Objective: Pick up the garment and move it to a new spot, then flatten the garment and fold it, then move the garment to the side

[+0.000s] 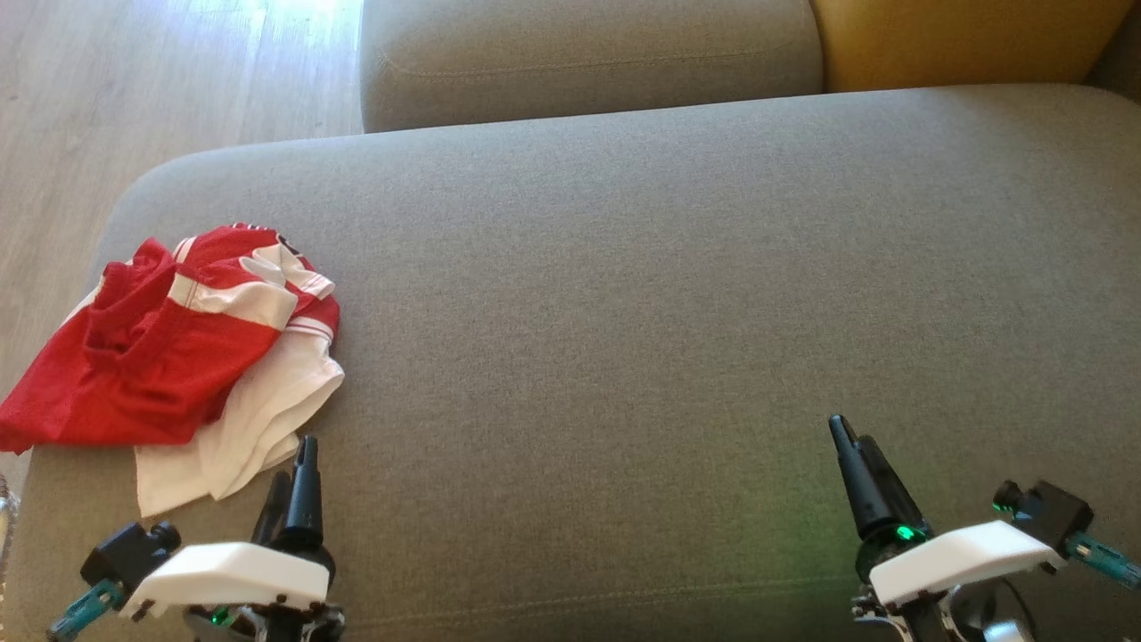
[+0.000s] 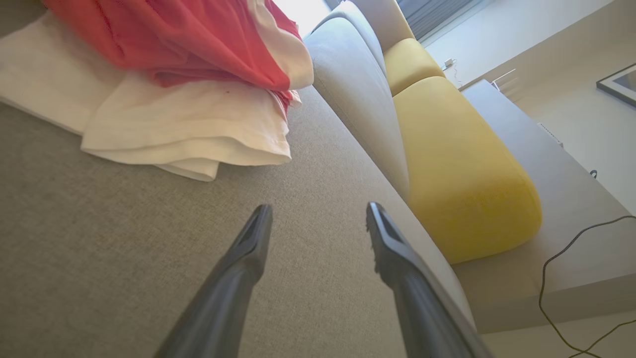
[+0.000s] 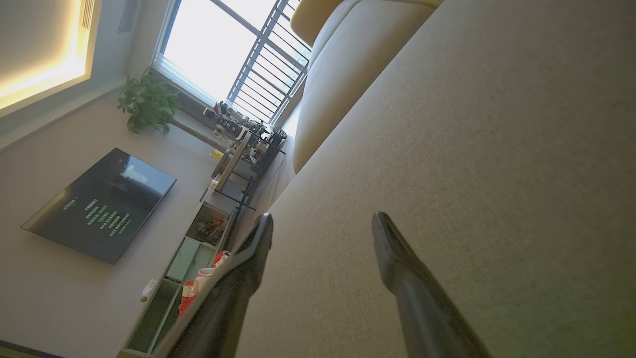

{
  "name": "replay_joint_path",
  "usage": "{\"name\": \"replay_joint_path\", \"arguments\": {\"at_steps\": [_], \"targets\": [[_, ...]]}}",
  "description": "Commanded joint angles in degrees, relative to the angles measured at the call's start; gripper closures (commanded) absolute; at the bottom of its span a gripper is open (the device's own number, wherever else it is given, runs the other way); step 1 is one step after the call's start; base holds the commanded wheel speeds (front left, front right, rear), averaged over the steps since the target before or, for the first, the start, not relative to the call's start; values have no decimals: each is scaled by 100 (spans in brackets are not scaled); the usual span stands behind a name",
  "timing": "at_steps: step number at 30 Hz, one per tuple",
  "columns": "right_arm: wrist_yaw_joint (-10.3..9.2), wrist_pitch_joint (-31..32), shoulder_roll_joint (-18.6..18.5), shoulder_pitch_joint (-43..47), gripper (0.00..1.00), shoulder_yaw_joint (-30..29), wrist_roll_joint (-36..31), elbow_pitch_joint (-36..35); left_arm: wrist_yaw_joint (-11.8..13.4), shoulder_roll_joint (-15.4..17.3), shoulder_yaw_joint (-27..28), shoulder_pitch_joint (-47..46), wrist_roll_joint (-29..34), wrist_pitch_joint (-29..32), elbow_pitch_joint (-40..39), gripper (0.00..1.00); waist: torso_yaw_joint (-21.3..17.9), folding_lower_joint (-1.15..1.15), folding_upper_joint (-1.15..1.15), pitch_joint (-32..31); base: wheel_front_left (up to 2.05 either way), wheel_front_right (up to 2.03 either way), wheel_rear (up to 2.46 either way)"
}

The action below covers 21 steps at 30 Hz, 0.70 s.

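A crumpled red and white garment (image 1: 187,357) lies bunched near the left end of the grey sofa seat (image 1: 624,294). Just below it in the head view, my left gripper (image 1: 299,468) hovers open and holds nothing. The left wrist view shows the garment (image 2: 189,99) a short way ahead of the spread left gripper (image 2: 318,214). My right gripper (image 1: 847,437) is over bare cushion at the lower right, far from the cloth. In the right wrist view, the right gripper (image 3: 323,226) stands open and empty, and a bit of the garment (image 3: 198,286) peeks past the left finger.
The sofa's grey back cushion (image 1: 588,62) and a yellow cushion (image 1: 963,40) lie beyond the seat. Wooden floor (image 1: 134,89) runs along the left edge. A TV (image 3: 99,204), a plant (image 3: 146,102) and a window (image 3: 228,49) are in the room.
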Motion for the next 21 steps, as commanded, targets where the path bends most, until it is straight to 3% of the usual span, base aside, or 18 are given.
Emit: {"name": "replay_joint_path", "arguments": {"at_steps": [1, 21], "targets": [[0, -85, -42, -298, 0, 120, -217, -279, 33, 120, 24, -221, 216, -74, -291, 0, -1, 0, 0, 1, 0, 0, 0], [-1, -409, -57, -387, 0, 396, -1450, -637, 622, 336, -345, -262, 1606, -393, -841, 0, -35, 0, 0, -13, 0, 0, 0]]}}
